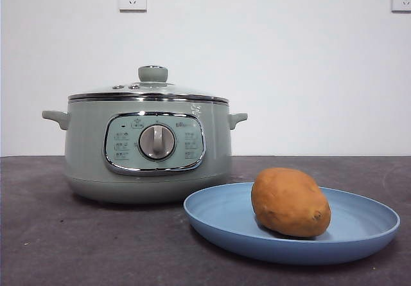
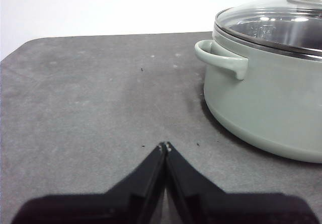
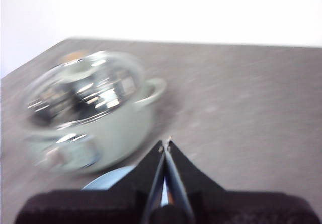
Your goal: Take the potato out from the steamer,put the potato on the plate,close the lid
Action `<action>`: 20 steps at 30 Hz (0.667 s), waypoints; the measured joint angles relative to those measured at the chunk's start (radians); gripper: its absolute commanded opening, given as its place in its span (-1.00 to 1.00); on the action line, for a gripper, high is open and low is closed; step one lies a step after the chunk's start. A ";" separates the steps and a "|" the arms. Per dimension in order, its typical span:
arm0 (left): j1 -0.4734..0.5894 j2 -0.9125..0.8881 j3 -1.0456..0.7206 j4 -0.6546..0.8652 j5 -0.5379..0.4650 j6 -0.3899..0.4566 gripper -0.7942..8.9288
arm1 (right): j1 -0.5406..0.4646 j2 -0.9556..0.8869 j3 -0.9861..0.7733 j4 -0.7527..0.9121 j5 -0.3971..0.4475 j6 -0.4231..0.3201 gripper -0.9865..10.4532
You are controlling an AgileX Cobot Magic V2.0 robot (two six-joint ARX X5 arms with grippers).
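On the light-blue plate (image 1: 359,225), near the front edge of the tabletop (image 1: 77,247), the potato (image 1: 290,201) is already laid, and the lid (image 1: 151,88) is seated on the steamer (image 1: 149,146) just behind the plate. Both the left tool (image 2: 165,146) and the right tool (image 3: 165,143) are pressed together, gripping nothing and clear of the pot. All three steps are judged done, so only withdrawal is called for.

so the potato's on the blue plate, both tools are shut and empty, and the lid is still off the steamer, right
Not quite: the lid is on the steamer, as the front view shows. The rest holds: the potato lies on the plate, and the left tool and right tool are shut and empty.
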 measured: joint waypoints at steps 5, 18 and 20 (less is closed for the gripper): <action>0.000 0.000 0.000 0.000 0.000 0.000 -0.84 | -0.148 -0.130 -0.188 0.197 0.000 -0.003 -0.82; 0.000 0.000 0.000 0.000 0.000 0.000 -0.84 | -0.282 -0.360 -0.529 0.353 0.003 0.002 -0.82; 0.000 0.000 0.000 0.000 0.000 0.000 -0.84 | -0.285 -0.374 -0.548 0.354 0.004 0.005 -0.82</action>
